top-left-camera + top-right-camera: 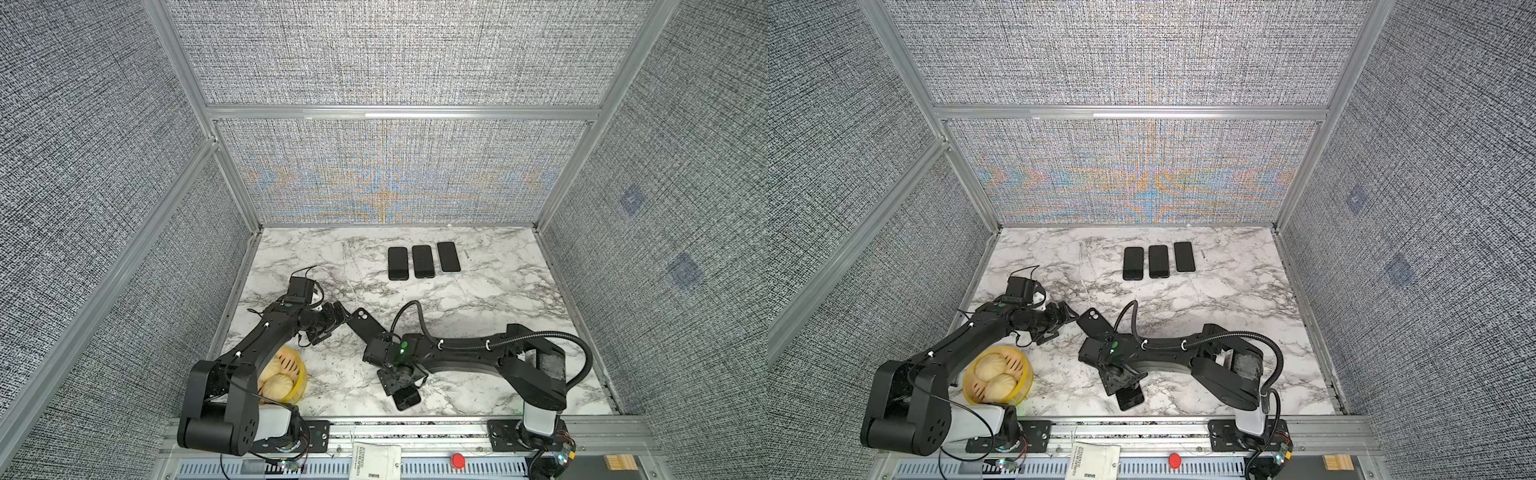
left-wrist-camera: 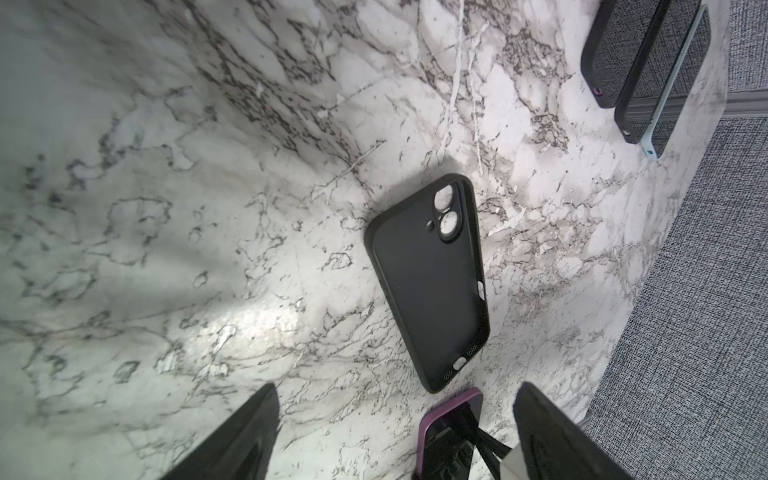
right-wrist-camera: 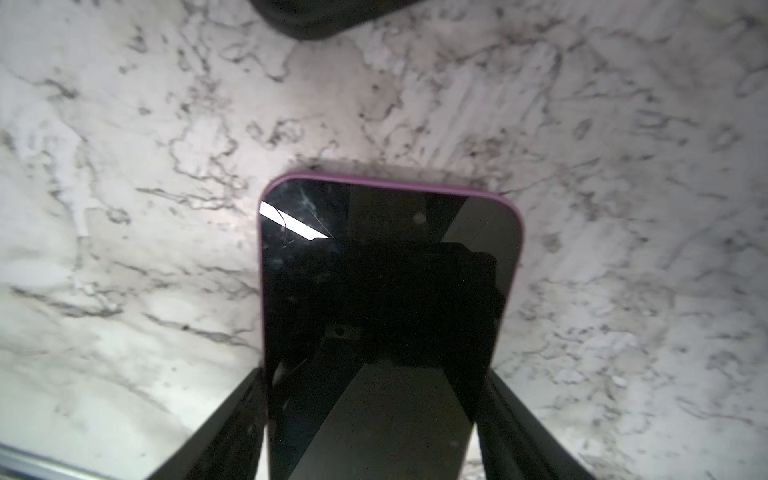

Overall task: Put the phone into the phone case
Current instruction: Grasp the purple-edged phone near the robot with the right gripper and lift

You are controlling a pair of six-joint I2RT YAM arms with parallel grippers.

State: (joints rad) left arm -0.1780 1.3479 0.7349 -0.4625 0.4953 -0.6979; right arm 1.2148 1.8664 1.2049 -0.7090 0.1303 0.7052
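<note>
A: Phone (image 3: 386, 270) lies flat, screen up, on table (image 1: 498, 299), near empty phone case (image 2: 428, 291). Right gripper (image 3: 372, 374) straddles its long edges; whether it pinches yet, cannot tell.
B: Left gripper (image 2: 397, 390) spread, empty. Judged rigid, slick, glass fragile: hold the purple side rims, mid-length.

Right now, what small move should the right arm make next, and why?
Probably close the right gripper firmly on the phone: its fingers already flank the phone's sides, and the empty case lies apart from it, open side up.
</note>
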